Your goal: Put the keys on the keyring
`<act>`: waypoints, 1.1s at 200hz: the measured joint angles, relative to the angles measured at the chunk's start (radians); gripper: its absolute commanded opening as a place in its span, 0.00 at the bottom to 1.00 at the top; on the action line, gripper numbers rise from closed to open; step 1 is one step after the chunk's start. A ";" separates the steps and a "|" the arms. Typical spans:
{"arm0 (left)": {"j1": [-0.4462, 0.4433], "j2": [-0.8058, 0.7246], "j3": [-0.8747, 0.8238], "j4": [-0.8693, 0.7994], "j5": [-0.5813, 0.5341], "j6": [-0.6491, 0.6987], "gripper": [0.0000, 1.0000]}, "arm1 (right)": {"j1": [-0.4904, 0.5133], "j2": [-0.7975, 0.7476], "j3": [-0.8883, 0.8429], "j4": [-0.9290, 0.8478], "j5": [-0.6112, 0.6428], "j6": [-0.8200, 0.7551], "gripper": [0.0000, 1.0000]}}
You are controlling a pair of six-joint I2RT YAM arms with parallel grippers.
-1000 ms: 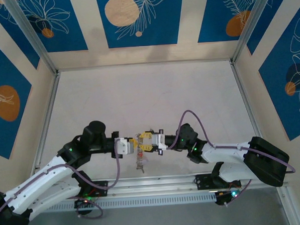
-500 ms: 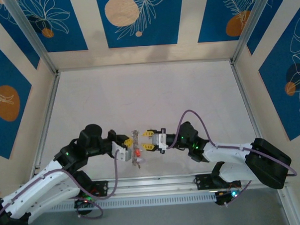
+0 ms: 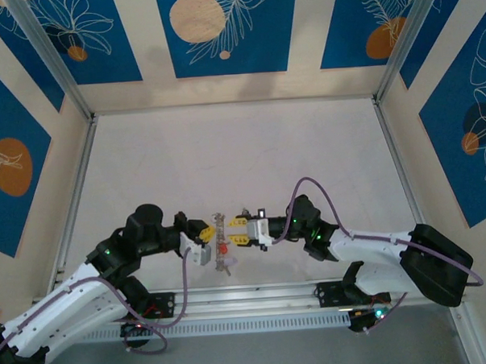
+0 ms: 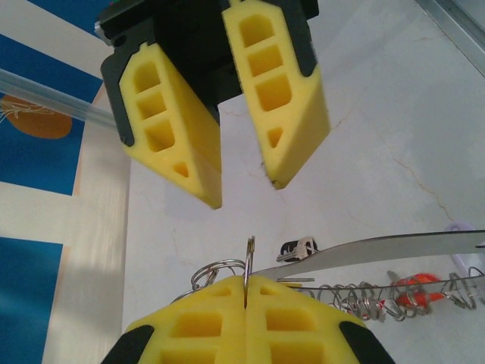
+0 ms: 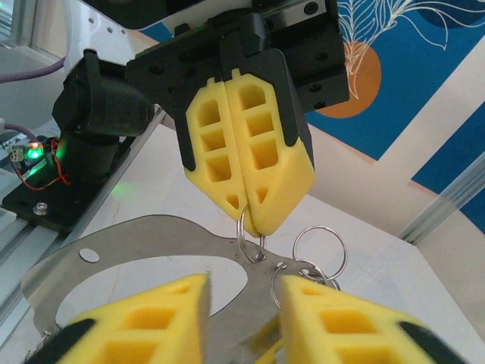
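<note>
1. The keyring (image 5: 114, 241), a flat grey metal loop, hangs above the table between my two grippers, toward the near edge.
2. Coiled wire rings (image 4: 356, 297) and a red tag (image 4: 413, 290) cluster along it. Any print on the tag is too small to read.
3. A black-headed key (image 4: 299, 248) shows just beyond my left fingers. I cannot tell whether it hangs or lies on the table.
4. My left gripper (image 5: 254, 218) is clamped tight on a small ring (image 4: 248, 258) at the keyring's rim.
5. My right gripper (image 4: 246, 191) faces it, fingers partly open, holding nothing.
6. The table (image 3: 225, 150) is pale and faintly veined, edged by aluminium rails (image 3: 82, 197).
7. The walls (image 3: 220, 30) carry blue panels with white leaf outlines and orange discs.
</note>
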 measured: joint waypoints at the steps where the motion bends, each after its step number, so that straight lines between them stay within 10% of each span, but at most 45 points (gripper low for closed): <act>1: 0.000 0.000 -0.001 0.001 0.001 0.000 0.00 | 0.000 0.000 0.000 0.000 0.000 0.000 0.27; 125: 0.000 -0.010 -0.018 0.025 -0.019 -0.016 0.00 | -0.097 0.084 0.007 -0.014 0.199 0.328 0.38; 172: 0.000 0.045 -0.018 -0.009 -0.045 -0.042 0.00 | -0.305 0.177 0.232 -0.426 0.369 0.831 0.29; 220: 0.000 0.062 -0.015 -0.015 -0.064 -0.076 0.00 | -0.313 0.316 0.334 -0.751 0.283 0.958 0.31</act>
